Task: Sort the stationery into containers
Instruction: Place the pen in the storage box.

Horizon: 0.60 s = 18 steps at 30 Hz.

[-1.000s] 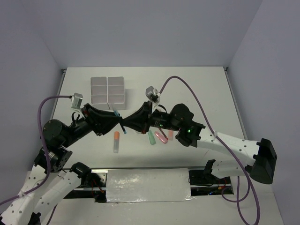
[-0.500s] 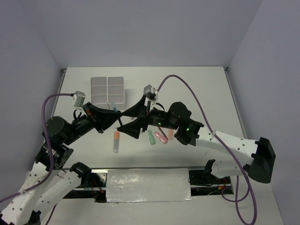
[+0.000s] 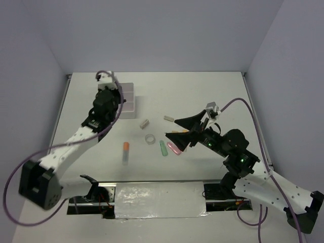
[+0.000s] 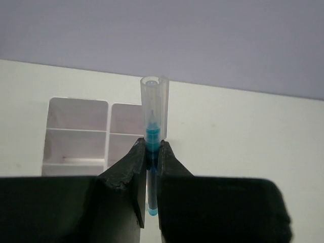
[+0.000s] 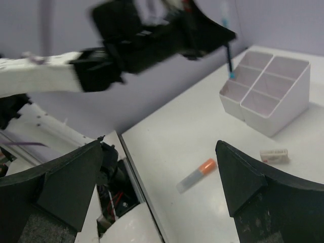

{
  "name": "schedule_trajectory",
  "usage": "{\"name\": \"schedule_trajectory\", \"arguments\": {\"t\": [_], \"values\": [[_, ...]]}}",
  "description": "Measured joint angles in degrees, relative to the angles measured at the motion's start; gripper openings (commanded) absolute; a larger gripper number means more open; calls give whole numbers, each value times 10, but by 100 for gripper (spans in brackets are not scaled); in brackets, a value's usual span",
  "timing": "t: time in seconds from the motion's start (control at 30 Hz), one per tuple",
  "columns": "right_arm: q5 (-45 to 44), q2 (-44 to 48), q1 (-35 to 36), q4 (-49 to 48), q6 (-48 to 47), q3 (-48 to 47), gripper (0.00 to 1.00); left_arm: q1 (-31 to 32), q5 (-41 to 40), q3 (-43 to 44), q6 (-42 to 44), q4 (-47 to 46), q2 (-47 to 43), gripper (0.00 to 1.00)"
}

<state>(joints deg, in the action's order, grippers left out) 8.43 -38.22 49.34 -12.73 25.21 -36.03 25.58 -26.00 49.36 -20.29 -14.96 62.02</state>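
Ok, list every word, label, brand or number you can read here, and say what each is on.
None can be read.
The blue pen, the white organiser box and the orange-capped marker show no print.
The small beige block may carry marks, but it is too blurred to tell.

Blue & clear pen [image 4: 152,132], white organiser box [image 4: 76,129], orange marker [image 3: 125,152], green marker [image 3: 163,148], pink marker [image 3: 173,149].

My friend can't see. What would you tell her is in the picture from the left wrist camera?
The left gripper pinches a thin blue pen with a clear cap, holding it upright. Behind and to its left, a white organiser box with square compartments sits on the white table.
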Motion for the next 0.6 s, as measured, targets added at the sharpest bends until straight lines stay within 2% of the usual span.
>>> {"name": "schedule_trajectory", "arguments": {"t": [0.07,0.17,0.3,0.47,0.6], "values": [[3,21,0,1,-2,0,100,-15,-20,33,47,-53,111,0],[16,28,0,8,-3,0,100,-31,-42,61,107,-132,227,0],[33,38,0,14,-6,17,100,-46,-57,52,156,-240,276,0],[45,32,0,23,-13,28,100,-71,-43,51,155,-381,306,0],[53,13,0,23,-24,27,100,-86,-28,56,151,-435,353,0]]}}
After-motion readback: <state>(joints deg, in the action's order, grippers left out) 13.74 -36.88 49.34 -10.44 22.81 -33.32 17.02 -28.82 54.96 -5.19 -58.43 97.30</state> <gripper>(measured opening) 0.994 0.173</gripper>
